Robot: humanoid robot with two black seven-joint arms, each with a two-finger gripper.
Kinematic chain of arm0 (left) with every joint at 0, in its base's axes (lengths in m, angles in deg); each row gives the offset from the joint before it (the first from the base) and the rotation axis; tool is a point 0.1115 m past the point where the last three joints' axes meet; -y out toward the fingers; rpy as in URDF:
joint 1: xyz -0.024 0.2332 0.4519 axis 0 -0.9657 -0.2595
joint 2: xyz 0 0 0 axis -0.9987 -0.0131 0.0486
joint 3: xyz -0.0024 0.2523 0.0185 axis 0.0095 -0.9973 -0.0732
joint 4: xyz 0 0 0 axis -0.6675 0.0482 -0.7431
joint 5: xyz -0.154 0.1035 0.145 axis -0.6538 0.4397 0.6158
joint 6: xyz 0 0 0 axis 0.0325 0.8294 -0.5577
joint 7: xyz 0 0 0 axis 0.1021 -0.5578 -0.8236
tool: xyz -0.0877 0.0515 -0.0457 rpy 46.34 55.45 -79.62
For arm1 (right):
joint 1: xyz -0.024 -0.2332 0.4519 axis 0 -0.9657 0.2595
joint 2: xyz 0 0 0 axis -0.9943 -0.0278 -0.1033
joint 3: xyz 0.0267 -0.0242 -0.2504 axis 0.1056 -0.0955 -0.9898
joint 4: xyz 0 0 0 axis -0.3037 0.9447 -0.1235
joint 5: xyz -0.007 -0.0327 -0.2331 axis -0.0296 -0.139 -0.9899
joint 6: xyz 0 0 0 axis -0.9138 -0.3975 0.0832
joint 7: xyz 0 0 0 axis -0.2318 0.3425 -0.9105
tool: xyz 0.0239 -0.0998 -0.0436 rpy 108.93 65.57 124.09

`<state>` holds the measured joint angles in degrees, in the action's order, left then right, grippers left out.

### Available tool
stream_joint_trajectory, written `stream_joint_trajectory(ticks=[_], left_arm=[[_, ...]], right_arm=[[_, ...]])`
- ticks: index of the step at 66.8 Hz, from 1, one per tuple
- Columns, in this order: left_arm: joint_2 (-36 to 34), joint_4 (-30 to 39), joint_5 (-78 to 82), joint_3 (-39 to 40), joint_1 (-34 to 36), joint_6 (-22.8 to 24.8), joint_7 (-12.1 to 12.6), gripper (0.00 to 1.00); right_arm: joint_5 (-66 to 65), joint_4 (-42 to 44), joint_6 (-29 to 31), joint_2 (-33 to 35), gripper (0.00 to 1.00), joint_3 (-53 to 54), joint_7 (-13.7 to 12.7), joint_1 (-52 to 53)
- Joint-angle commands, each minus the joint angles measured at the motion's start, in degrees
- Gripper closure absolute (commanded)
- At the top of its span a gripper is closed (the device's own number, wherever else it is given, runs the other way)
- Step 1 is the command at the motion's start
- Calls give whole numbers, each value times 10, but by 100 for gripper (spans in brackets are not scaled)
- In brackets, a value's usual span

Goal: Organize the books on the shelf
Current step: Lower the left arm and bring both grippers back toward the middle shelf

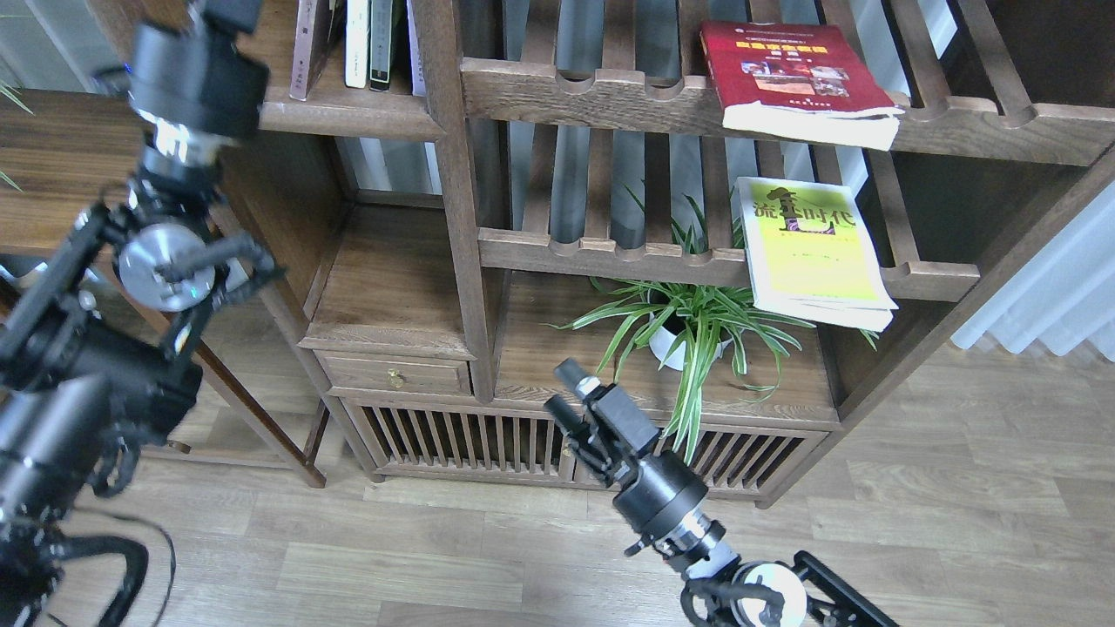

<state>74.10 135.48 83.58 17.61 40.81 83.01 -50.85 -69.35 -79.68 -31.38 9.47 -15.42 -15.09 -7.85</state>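
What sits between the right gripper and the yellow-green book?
In the head view, the spider plant in its white pot lies between the right gripper and the yellow-green book.

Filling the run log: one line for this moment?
red book: upper rack | yellow-green book: lower rack | right end effector: empty

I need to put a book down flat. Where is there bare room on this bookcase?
The flat shelf above the small drawer lies bare. The upper plank carries upright volumes. The potted plant crowds its bay. Slatted racks carry the red book and yellow-green book.
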Motion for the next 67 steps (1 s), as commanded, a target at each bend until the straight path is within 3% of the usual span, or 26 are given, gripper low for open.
stream_joint_trajectory(ticks=[1,12,21,42,49,58,67], left_arm=[[35,15,-5,1,-36,0,40,12],[50,15,-7,-6,-65,0,66,14],[50,14,-36,-10,-115,0,105,15],[50,1,-55,-58,-196,0,114,15],[50,1,-56,-80,-192,0,121,15],[50,1,-56,-84,-189,0,138,14],[50,0,-55,-85,-189,0,138,13]], right_arm=[[2,10,0,0,2,19,1,-8],[1,45,0,0,2,44,5,-11],[2,50,0,0,2,76,5,-9],[4,56,0,0,2,89,8,13],[12,72,0,0,2,99,27,27],[27,81,0,0,2,144,71,62],[31,81,-24,0,2,162,99,65]])
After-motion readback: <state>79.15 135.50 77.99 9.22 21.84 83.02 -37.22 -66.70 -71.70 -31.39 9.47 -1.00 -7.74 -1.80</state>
